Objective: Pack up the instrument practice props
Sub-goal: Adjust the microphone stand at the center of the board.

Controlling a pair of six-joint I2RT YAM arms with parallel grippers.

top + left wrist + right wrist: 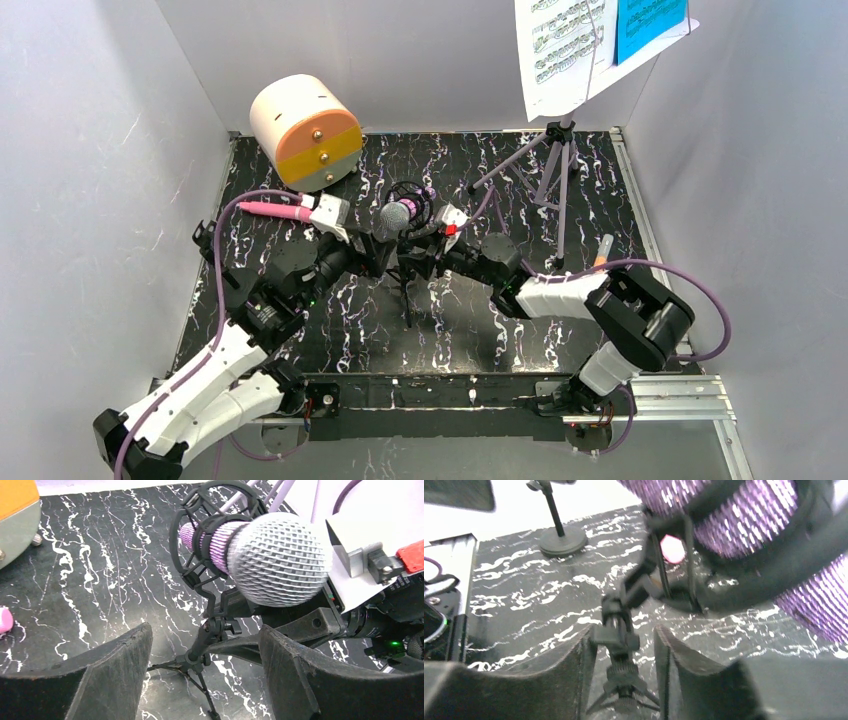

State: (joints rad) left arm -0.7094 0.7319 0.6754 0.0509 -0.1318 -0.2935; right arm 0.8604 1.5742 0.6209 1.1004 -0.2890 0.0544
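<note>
Left claw (205, 630): fingers spread wide, one on either side of the thin black tripod (197, 657) and clear of it, holding nothing. Right claw (624, 632): fingers parted only narrowly and set close about the same tripod stem from the opposite side. A sliver of tabletop (450, 330) shows between the stem and one finger, while contact at the other finger cannot be made out.

Left arm (210, 385): reaches from the near-left corner diagonally towards the centre, forearm high over the tabletop. Right arm (560, 295): folded at the elbow near the right edge, forearm running leftward to meet the left arm at the middle.

Purple silver-headed microphone (280, 557): cradled in a black shock mount (176, 540) on top of the tripod, at the centre of the tabletop, directly above both claws. Pink toy microphone (272, 209): lies flat beside the left wrist. Lilac music rack (562, 128): stands at the far right on tripod legs and carries the white page (555, 50) and the blue page (648, 25). Cream cylinder box (305, 130): rests at the far left.

Limits of view: from above, both claws and most of the tripod are hidden under the wrists and the microphone. The pages and rack are cut off by the upper edge. In the right wrist view the microphone body is blurred and cropped, and the tripod feet are partly masked by the fingers.
</note>
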